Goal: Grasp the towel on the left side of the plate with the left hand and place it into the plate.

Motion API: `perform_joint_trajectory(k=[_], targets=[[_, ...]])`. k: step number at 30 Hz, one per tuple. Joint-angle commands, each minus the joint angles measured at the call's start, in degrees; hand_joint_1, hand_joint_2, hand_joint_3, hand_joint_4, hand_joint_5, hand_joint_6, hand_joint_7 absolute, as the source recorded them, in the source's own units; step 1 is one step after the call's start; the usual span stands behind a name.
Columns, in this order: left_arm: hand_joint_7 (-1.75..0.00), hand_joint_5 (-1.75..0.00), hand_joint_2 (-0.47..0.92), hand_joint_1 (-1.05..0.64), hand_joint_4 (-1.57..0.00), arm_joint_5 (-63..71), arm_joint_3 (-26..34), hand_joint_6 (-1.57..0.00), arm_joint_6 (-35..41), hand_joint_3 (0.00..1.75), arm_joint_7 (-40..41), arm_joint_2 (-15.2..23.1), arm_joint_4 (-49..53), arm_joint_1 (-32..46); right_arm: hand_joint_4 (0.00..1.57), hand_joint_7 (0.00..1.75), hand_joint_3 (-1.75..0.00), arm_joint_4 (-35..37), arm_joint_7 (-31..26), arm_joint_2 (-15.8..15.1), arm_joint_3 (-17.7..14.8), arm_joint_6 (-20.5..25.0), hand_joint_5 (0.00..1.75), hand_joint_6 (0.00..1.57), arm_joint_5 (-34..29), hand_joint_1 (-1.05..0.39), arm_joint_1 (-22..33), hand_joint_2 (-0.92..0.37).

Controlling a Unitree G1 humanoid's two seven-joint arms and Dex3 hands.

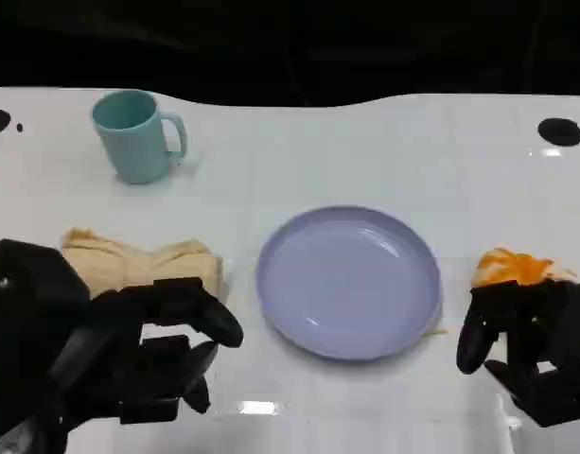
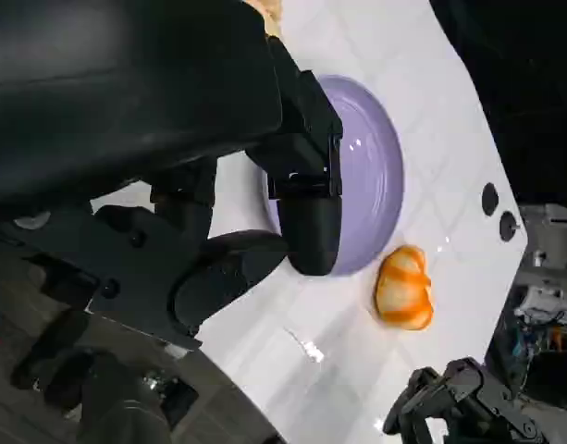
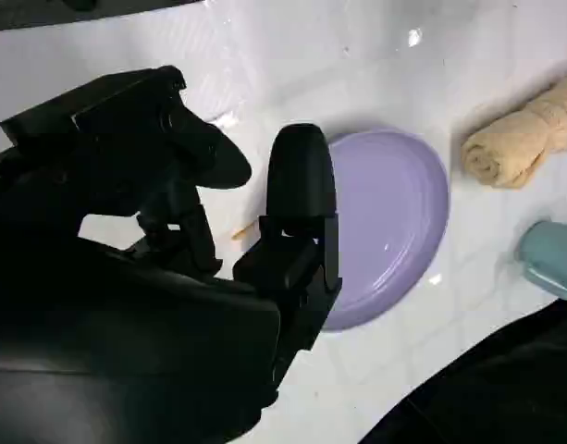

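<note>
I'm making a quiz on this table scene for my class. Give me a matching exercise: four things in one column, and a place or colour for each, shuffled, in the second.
Things:
1. cup
2. plate
3. towel
4. orange thing

Descriptions:
A. lavender, at the table's middle, nothing on it
B. tan, rolled, just beyond the left hand
C. light blue, upright, at the far left
D. beside the right hand, right of the plate

Pairs: 1-C, 2-A, 3-B, 4-D
</note>
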Motion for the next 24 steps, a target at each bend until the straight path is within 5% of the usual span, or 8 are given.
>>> perform_joint_trajectory(k=[1,24], targets=[[-1.41,-1.67,0.79,-0.19,-0.56,0.2,0.3,-0.62,1.9,0.72,0.9,0.9,-1.0,-0.4,0.68,1.45,-0.99,-0.6,-0.1,-0.6,-0.1,0.3,1.74,0.66,0.2,0.03,-0.5,-0.62],[-1.37,-1.63,0.78,-0.18,-0.57,0.9,0.4,-0.61,2.7,0.71,1.4,0.9,-1.2,-0.6,0.68,1.45,-1.0,-0.4,-0.3,-0.4,0.2,0.4,1.73,0.66,0.3,0.03,-0.6,-0.62]])
